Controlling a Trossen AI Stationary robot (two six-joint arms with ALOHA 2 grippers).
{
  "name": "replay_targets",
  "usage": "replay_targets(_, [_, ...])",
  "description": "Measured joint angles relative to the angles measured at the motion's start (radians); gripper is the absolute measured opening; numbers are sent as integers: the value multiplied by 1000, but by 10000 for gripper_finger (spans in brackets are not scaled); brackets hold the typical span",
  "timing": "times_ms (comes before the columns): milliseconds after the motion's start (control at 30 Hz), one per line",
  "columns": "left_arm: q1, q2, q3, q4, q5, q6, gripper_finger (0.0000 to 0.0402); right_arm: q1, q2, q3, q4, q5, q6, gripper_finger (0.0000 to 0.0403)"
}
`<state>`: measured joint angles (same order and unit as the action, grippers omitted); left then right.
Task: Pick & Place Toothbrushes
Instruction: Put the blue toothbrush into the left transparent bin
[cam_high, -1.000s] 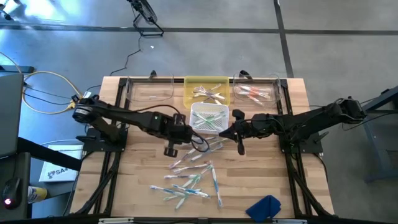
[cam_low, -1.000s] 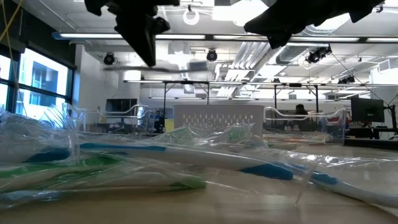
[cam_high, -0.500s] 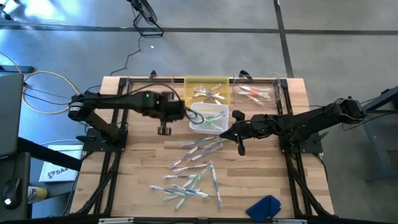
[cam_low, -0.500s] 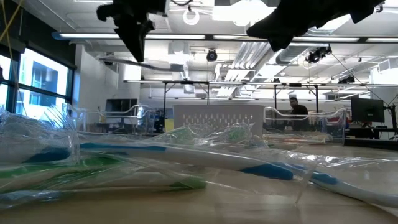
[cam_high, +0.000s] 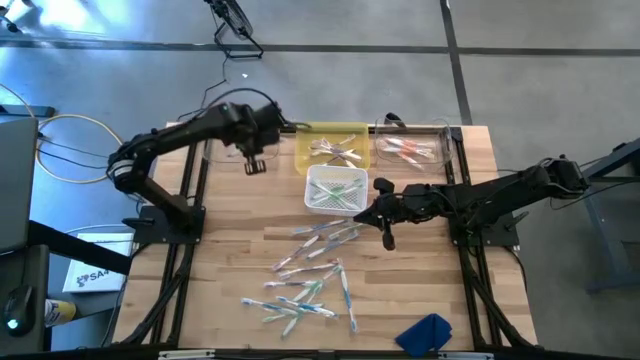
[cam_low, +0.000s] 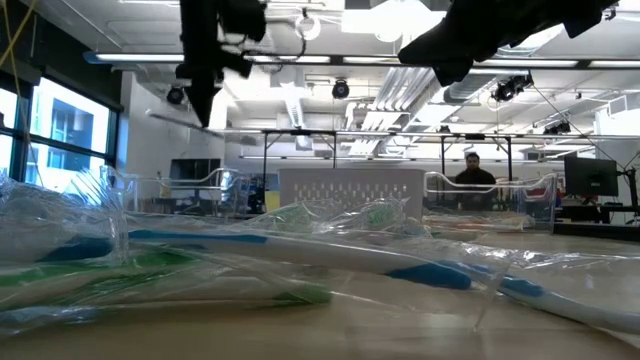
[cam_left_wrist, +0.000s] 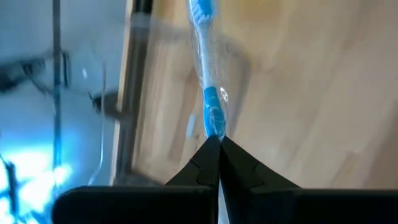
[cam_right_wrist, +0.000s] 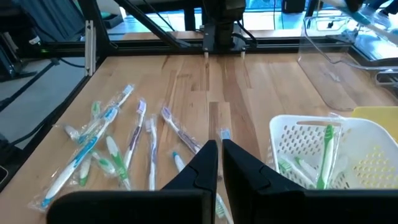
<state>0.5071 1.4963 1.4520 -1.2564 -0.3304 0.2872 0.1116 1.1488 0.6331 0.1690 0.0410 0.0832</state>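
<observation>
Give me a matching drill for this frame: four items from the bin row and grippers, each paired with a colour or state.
Items:
1. left gripper
2. middle bin at the far edge
3. basket
4. cloth

Descriptions:
A. yellow, holds pale toothbrushes
B. blue, at the table's near edge
C. shut on a blue toothbrush, over the far-left clear bin
D. white, holds green toothbrushes

Pairs: 1-C, 2-A, 3-D, 4-B
</observation>
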Motion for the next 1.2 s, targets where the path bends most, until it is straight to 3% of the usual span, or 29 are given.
replay_targets(200, [172, -3, -85, 14, 2, 33, 0, 0, 0, 0, -1, -24, 0, 16])
replay_targets(367, [267, -3, -182, 161, 9, 118, 0, 0, 0, 0, -1, -21, 0, 16])
replay_targets(700, [430, -3, -339, 433, 157, 234, 0, 0, 0, 0, -1, -19, 0, 16])
replay_targets(833, [469, -3, -379, 470, 218, 265, 0, 0, 0, 0, 0, -17, 0, 16])
replay_targets(1200, [494, 8, -446, 619, 259, 311, 0, 0, 0, 0, 15, -14, 0, 16])
